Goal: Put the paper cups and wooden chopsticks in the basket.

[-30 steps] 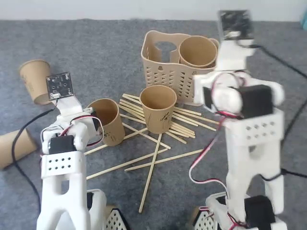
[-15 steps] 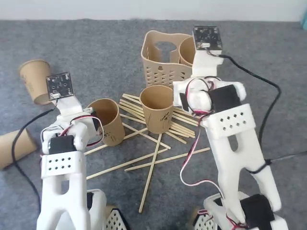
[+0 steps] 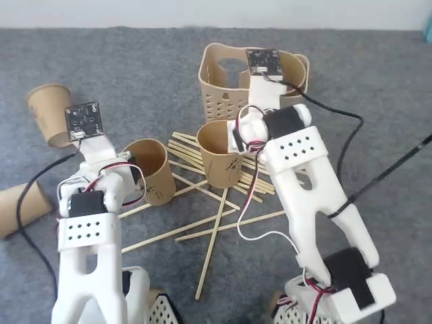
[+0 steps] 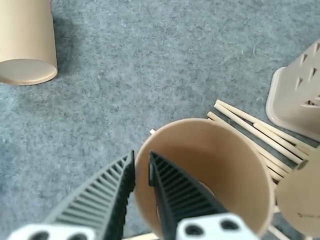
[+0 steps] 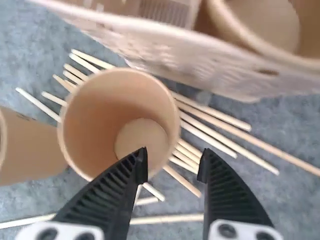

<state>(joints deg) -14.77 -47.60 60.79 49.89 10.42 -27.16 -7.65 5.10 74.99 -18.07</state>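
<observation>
My left gripper point(image 4: 141, 167) is shut on the rim of an upright paper cup point(image 4: 210, 170), one finger inside and one outside; the high view shows that cup point(image 3: 152, 169) left of centre. My right gripper point(image 5: 172, 167) hangs open over a second upright cup point(image 5: 120, 125), its fingers straddling the near rim. That cup point(image 3: 219, 152) stands on the scattered wooden chopsticks point(image 3: 202, 223) in front of the beige basket point(image 3: 226, 94). A third cup point(image 5: 260, 25) sits inside the basket.
Two more paper cups lie on their sides at the left, one far back point(image 3: 47, 111) and one near the edge point(image 3: 23, 209). The grey carpet point(image 3: 135, 67) behind the left arm is open. The right arm point(image 3: 290, 145) stretches over the chopsticks.
The right arm has swung left, from beside the basket to above the middle cup. The left arm and its cup have not moved.
</observation>
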